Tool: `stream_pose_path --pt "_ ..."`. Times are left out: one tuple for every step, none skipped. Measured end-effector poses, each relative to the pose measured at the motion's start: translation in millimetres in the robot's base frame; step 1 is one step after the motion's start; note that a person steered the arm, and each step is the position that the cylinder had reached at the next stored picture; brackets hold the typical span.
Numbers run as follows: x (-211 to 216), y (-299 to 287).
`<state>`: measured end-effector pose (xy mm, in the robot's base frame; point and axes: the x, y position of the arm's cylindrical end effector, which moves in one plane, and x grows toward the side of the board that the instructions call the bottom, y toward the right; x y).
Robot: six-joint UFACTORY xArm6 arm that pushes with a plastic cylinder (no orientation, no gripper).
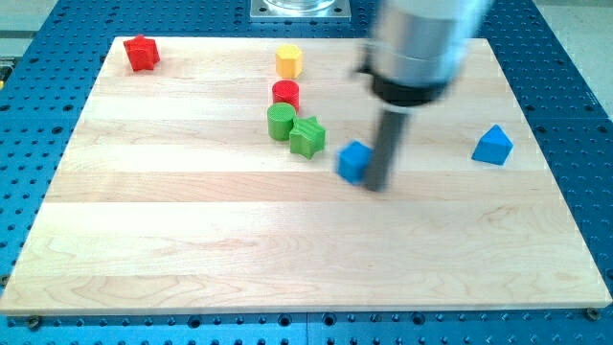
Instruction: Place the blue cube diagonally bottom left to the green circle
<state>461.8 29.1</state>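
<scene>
The arm's dark rod tool has no jaws to open or close; its tip (380, 186) presses against the right side of the small blue cube (353, 161) on the pale wooden table (287, 249). The green cylinder (280, 122) lies toward the view's left, the green star-shaped block (307, 137) between them, likely obstructing a straight leftward push.

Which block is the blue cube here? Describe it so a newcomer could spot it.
Start at the tight cluster of red and green blocks above the middle of the wooden board. Just down and to the view's right of the green star sits the blue cube, with my tip against its right side. The other blue block is a wedge near the right edge.
</scene>
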Motion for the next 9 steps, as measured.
stream_pose_path --pt "-7.3 -1.6" --pt "-29.1 5.6" --pt "-48.9 -8.9" --pt "-46.3 -47.8" --pt "-39.7 -104.3" --pt "-39.7 -106.2" --pt "-17.9 -56.2" --pt "-47.1 -39.8" --pt "-46.7 -117.6"
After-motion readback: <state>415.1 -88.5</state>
